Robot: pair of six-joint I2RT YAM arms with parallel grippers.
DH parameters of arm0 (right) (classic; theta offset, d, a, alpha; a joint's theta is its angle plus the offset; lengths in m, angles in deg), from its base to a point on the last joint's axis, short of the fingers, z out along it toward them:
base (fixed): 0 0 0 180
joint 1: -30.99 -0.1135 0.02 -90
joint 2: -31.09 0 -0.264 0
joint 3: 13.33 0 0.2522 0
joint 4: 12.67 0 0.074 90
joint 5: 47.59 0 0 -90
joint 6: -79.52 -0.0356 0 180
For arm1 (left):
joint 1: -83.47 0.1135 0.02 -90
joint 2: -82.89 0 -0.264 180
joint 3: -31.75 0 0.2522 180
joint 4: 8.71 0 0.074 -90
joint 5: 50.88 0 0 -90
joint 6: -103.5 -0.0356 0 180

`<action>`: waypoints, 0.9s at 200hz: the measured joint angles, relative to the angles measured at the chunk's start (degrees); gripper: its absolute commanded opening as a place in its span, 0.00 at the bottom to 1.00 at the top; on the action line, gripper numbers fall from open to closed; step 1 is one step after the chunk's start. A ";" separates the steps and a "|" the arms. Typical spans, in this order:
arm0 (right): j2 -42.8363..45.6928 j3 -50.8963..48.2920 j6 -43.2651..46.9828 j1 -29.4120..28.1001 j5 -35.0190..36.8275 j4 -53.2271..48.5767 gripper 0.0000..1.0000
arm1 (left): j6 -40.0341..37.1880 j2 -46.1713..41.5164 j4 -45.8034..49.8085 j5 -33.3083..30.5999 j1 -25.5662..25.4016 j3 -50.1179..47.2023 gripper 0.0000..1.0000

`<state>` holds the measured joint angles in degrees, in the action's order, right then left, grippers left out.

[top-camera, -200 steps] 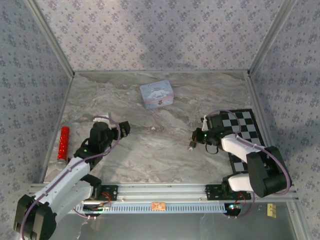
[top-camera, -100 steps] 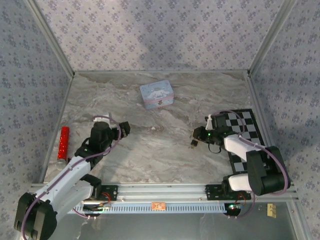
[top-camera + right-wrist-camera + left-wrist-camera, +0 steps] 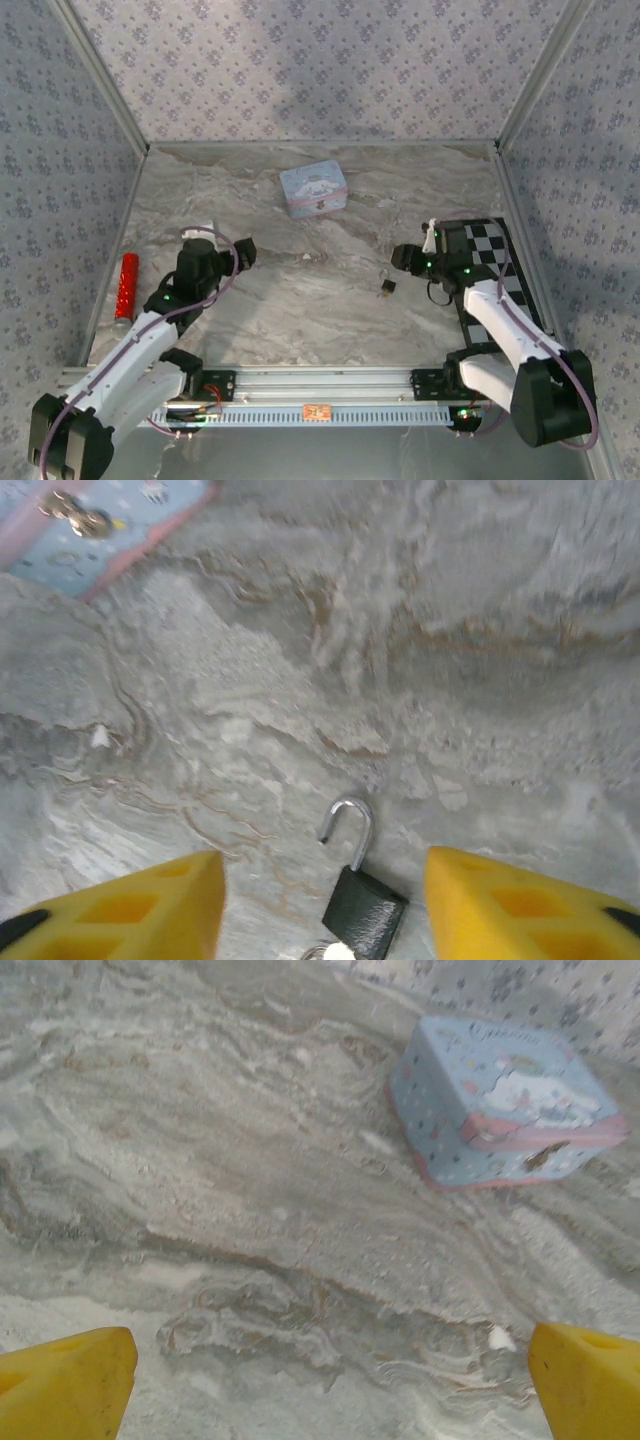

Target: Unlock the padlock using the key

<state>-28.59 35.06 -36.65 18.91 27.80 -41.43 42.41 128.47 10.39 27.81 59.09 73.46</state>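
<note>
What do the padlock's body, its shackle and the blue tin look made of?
The padlock body looks like painted metal: black, pebbly matte coat. The shackle is bare silvery metal with glossy highlights. The tin is probably thin printed metal: pale blue, pink rim, slight sheen.

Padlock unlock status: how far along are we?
Done: the small black padlock lies on the marble table with its silvery shackle swung open. In hand: nothing; right gripper and left gripper are open. Left: seemingly nothing. The silvery bit at its base may be the key.

Blue tin [image 3: 314, 190], red tube [image 3: 126, 286], checkerboard [image 3: 492, 246] on marble table [image 3: 300, 320].
</note>
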 measured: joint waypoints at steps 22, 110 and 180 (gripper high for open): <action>1.86 5.73 0.50 -0.59 1.49 -2.27 0.99 | 0.24 -1.29 0.55 -0.35 0.00 1.79 1.00; 10.93 1.11 14.56 -2.64 16.72 12.24 0.99 | 2.14 -1.29 -2.47 -27.78 -0.04 1.36 1.00; 4.59 -11.47 28.26 1.20 32.70 31.08 0.99 | -21.79 26.05 -21.09 -41.20 0.31 4.17 1.00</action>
<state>-24.00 23.58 -8.39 20.12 60.50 -10.35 20.62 154.53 -10.70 -13.39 59.39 77.63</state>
